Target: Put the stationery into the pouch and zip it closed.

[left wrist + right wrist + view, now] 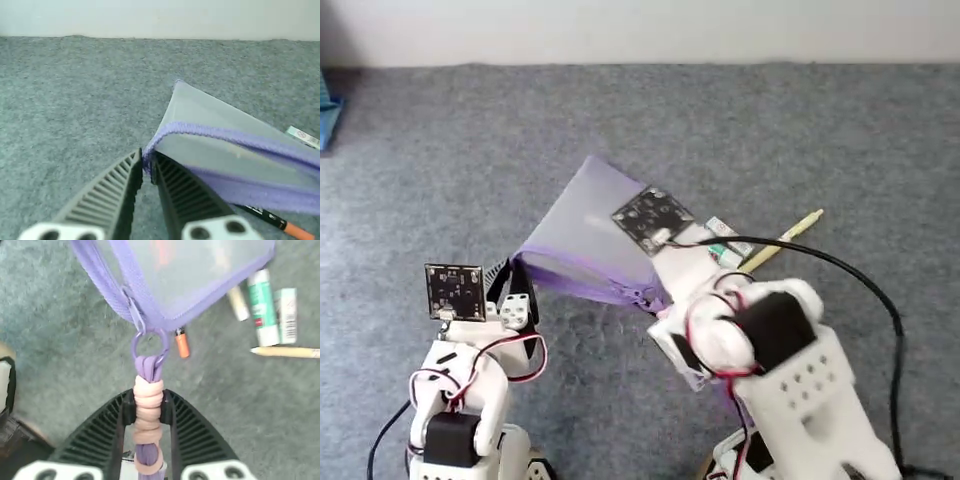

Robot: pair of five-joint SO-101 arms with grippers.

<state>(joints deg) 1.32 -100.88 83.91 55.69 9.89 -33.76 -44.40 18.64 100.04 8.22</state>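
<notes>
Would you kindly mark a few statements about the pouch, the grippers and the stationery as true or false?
1. The right gripper clamps the zipper pull. True.
2. The left gripper hangs open, clear of the pouch. False: it is shut on the pouch's corner.
3. All stationery is inside the pouch. False: a pencil and a glue stick lie on the carpet beside it.
4. The pouch is purple. True.

Grey carpet covers my table (740,130); pale wall (640,30) along frame top; blue object (326,110) at the upper left edge.
</notes>
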